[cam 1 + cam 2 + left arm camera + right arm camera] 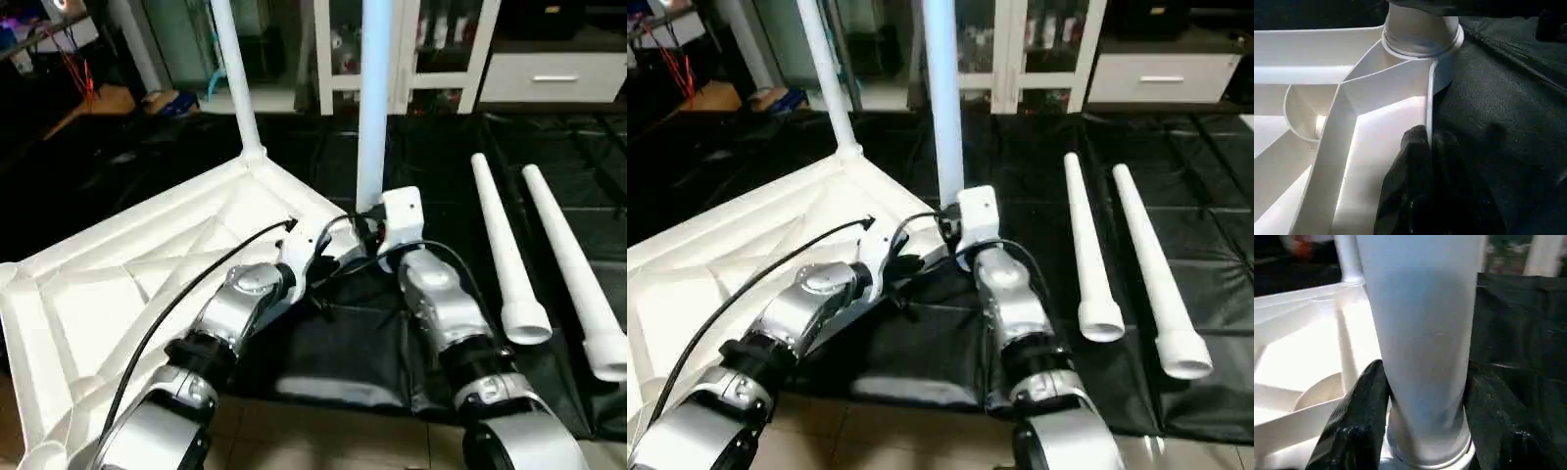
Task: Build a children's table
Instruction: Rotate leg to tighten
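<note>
left eye view: tabletop (127, 264) on black mat (431, 157); left hand (1427, 147) pinches its rim, right hand (1422, 382) grips leg (373, 108).

Head stereo pair looking forward and down over both forearms at the upturned tabletop (127, 264), left wrist camera close along its claw (1427, 147) at the tabletop rim, right wrist camera very close on the upright leg (1422, 333), all sharing that corner socket (1420, 36).

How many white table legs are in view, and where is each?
4. Two stand upright in tabletop corner sockets: the far leg, and the near leg between the right gripper fingers. Two loose legs lie on the black mat, right.
</note>
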### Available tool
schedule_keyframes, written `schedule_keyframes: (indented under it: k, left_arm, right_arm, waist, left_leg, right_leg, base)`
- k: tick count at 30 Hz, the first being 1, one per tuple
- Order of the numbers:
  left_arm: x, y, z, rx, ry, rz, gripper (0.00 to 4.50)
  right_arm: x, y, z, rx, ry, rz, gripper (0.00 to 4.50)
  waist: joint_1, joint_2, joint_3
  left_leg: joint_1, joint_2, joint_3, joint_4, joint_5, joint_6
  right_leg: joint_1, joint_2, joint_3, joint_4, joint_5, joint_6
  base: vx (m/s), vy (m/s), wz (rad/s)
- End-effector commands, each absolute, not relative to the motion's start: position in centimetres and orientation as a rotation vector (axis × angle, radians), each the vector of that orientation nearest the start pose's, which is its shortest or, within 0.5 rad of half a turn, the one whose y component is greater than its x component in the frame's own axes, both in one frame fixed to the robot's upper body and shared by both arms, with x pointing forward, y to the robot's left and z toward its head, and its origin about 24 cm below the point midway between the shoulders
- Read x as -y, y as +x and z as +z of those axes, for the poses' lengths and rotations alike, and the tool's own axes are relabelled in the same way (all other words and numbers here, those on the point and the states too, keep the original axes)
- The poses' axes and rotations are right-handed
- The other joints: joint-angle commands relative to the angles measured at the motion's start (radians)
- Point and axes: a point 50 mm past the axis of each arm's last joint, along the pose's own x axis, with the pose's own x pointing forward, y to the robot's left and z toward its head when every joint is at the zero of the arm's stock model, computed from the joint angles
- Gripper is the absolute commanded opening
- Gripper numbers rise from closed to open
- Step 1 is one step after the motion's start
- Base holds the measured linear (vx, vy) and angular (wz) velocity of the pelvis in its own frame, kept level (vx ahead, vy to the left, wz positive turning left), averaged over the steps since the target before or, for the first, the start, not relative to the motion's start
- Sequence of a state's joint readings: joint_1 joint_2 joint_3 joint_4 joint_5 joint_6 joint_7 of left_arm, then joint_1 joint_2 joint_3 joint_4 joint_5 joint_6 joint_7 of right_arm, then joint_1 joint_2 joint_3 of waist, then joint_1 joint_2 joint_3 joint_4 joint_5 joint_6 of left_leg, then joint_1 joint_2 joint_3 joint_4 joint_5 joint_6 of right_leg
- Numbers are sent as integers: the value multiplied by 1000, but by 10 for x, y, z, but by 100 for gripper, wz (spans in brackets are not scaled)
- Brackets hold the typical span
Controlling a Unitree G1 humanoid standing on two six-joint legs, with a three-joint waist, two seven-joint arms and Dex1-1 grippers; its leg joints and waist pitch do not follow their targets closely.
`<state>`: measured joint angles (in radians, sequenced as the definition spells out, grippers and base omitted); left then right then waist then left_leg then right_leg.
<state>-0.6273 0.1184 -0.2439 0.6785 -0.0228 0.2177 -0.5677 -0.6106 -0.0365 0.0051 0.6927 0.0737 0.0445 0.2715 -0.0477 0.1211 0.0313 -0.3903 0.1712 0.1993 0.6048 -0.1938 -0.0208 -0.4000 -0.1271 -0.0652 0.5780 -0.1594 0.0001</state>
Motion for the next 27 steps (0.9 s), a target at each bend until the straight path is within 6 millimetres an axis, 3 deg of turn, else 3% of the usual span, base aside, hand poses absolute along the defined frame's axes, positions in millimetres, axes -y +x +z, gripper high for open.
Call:
schedule_keyframes:
  k: [1, 2, 3, 5, 7, 8, 9, 10, 12, 15, 18, 20, 24, 27]
  left_arm:
    - [-97, 339, 37, -364, 267, -777, 0]
    - [-98, 334, 35, -374, 262, -822, 0]
    - [-102, 327, 32, -379, 268, -886, 0]
    - [-108, 314, 27, -394, 276, -980, 0]
    - [-110, 310, 26, -400, 279, -1015, 0]
    - [-114, 302, 26, -410, 275, -1068, 0]
    - [-119, 288, 26, -428, 257, -1163, 0]
    - [-119, 288, 26, -428, 257, -1163, 0]
    - [-125, 275, 28, -458, 240, -1241, 0]
    - [-129, 270, 28, -473, 242, -1265, 0]
    - [-131, 266, 29, -484, 234, -1285, 0]
    - [-132, 264, 30, -492, 233, -1297, 0]
    - [-132, 261, 31, -503, 229, -1309, 0]
    - [-131, 262, 32, -508, 232, -1311, 0]
  right_arm:
    - [55, 337, 73, -45, 61, 764, 243]
    - [60, 336, 75, -35, 47, 786, 264]
    - [69, 336, 77, -33, 43, 806, 276]
    - [83, 336, 82, -33, 54, 833, 284]
    - [87, 337, 84, -32, 66, 847, 301]
    - [95, 335, 86, -45, 51, 898, 311]
    - [110, 331, 88, -72, -9, 989, 319]
    - [110, 331, 88, -72, -9, 989, 324]
    - [129, 324, 87, -119, -85, 1076, 330]
    - [142, 319, 86, -157, -125, 1134, 342]
    - [155, 313, 83, -221, -152, 1196, 342]
    - [159, 310, 80, -248, -155, 1220, 342]
    - [162, 303, 73, -294, -167, 1271, 342]
    - [160, 300, 69, -313, -162, 1295, 308]
  waist:
    - [6, -20, -68]
    - [6, -24, -70]
    - [2, -21, -70]
    - [-5, -23, -69]
    - [-4, -16, -72]
    - [0, -11, -71]
    - [4, -14, -71]
    - [16, -12, -69]
    - [28, -12, -65]
    - [37, -14, -57]
    - [45, -20, -54]
    - [42, -17, -53]
    - [45, -19, -56]
    - [46, -17, -58]
  left_leg:
    - [10, 37, -24, -71, -216, 121]
    - [6, 38, -24, -66, -182, 148]
    - [-4, 35, -29, -65, -145, 167]
    - [-8, 38, -34, -66, -129, 178]
    - [12, 43, -29, -60, -126, 178]
    - [13, 44, -29, -63, -119, 176]
    - [14, 45, -28, -63, -119, 175]
    - [17, 49, -26, -66, -119, 170]
    - [22, 50, -21, -68, -170, 147]
    - [26, 51, -17, -78, -245, 112]
    - [36, 52, -17, -86, -324, 47]
    - [28, 50, -19, -88, -326, 41]
    - [27, 48, -19, -85, -311, 44]
    - [24, 47, -20, -84, -290, 53]
  right_leg:
    - [48, -22, 13, -55, -147, -227]
    - [52, -22, 12, -49, -108, -232]
    - [60, -23, 8, -42, -87, -231]
    - [62, -22, 4, -40, -87, -231]
    - [48, -21, 9, -41, -72, -252]
    - [48, -15, 9, -38, -59, -260]
    - [49, -15, 8, -37, -54, -265]
    - [47, -12, 8, -34, -53, -270]
    - [44, -12, 11, -37, -103, -265]
    - [39, -11, 16, -46, -186, -247]
    - [33, -13, 24, -56, -277, -224]
    - [37, -14, 24, -55, -285, -216]
    - [37, -14, 25, -57, -272, -213]
    - [38, -14, 23, -55, -261, -214]
  base:
    - [0, 0, 0]
    - [0, 0, 0]
    - [0, 0, 0]
    - [0, 0, 0]
    - [25, 0, 1]
    - [50, 0, 3]
    - [0, 0, 0]
    - [0, 0, 0]
    - [0, 0, 0]
    - [0, 0, 0]
    - [0, 0, 0]
    - [0, 0, 0]
    - [0, 0, 0]
    - [0, 0, 0]
